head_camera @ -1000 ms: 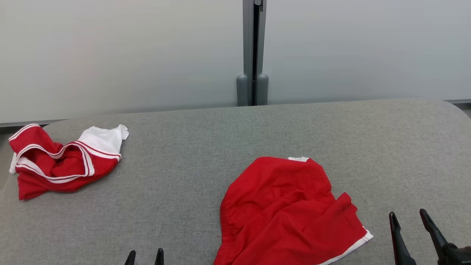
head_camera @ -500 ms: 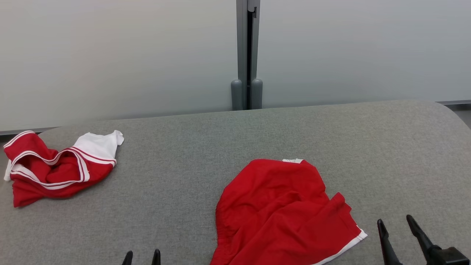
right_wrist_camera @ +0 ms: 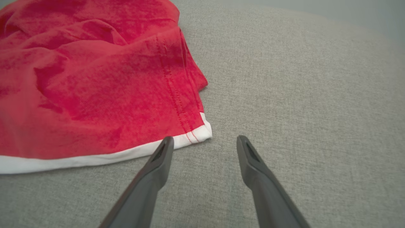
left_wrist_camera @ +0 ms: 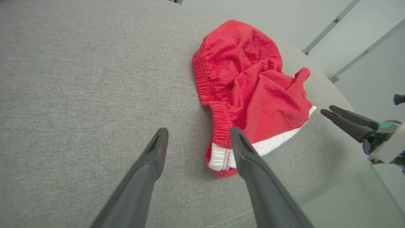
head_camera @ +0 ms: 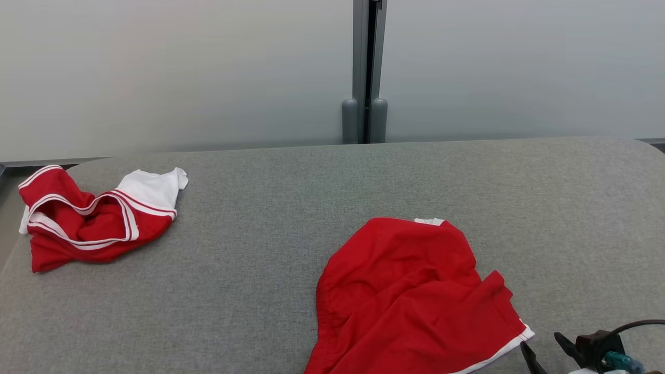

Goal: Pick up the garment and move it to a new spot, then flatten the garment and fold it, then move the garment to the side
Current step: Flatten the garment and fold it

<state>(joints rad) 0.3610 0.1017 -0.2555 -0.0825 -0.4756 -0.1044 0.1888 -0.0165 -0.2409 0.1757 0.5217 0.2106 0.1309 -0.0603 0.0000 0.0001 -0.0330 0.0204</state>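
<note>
The garment (head_camera: 410, 296), red shorts with a white hem and an elastic waistband, lies crumpled on the grey padded table (head_camera: 291, 208) at the near middle. My right gripper (head_camera: 542, 344) is open at the lower right, just beside the white hem corner. In the right wrist view the right gripper (right_wrist_camera: 205, 140) stands open over bare cloth, its left finger at the hem of the garment (right_wrist_camera: 95, 82). My left gripper (left_wrist_camera: 198, 132) is open and empty, with the waistband end of the garment (left_wrist_camera: 246, 85) just past its right finger. The right gripper (left_wrist_camera: 327, 111) also shows there.
A second red and white garment (head_camera: 93, 218) lies bunched at the table's far left. Behind the table stands a pale wall with a grey post (head_camera: 366, 72). The table's rounded edge (left_wrist_camera: 341, 177) runs close to my grippers.
The head camera has shifted a little. My right gripper has dropped lower. The left fingertips have slipped below the head view's bottom edge. Both garments lie as before.
</note>
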